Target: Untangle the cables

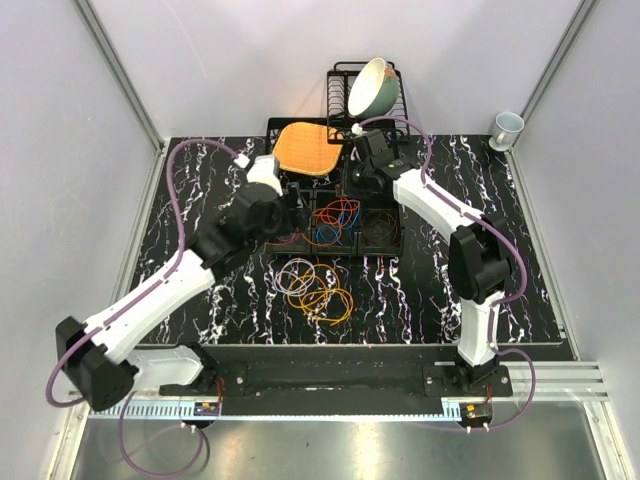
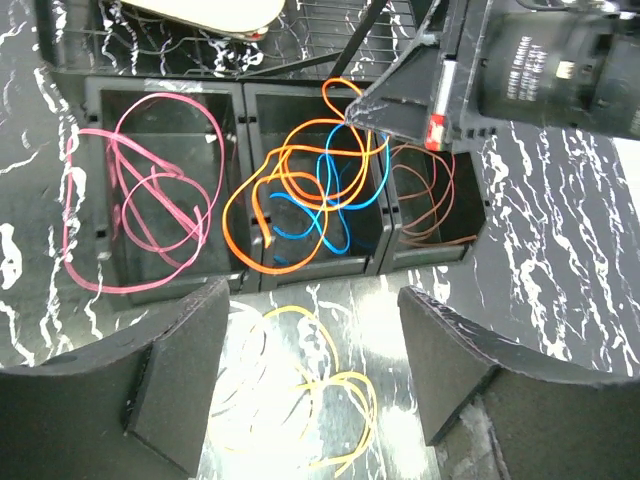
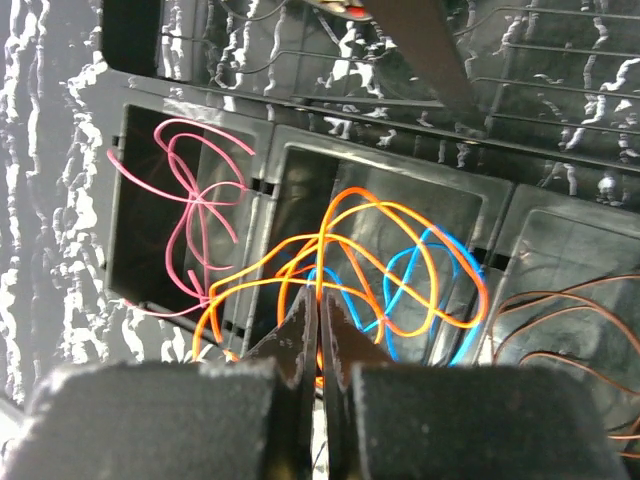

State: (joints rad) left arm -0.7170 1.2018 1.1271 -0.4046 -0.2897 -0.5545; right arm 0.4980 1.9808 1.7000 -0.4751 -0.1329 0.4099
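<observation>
Centrally, orange and blue cables (image 2: 300, 170) tangle in the middle compartment (image 2: 300, 100), pink loops (image 2: 140, 190) left of them, yellow loops (image 1: 318, 285) on the table (image 1: 420, 290). Left pincer (image 2: 312, 292) gapes empty; right pincer (image 3: 318, 298) grips an orange cable (image 3: 320, 255).

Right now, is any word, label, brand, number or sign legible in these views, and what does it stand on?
No text can be read in any view.
Pale print on the right arm's black housing, left wrist view: blurred, unreadable.
On the red and white sticker beside it: too small to read.
On the small boards at the arm bases, top view: too small to tell.
</observation>
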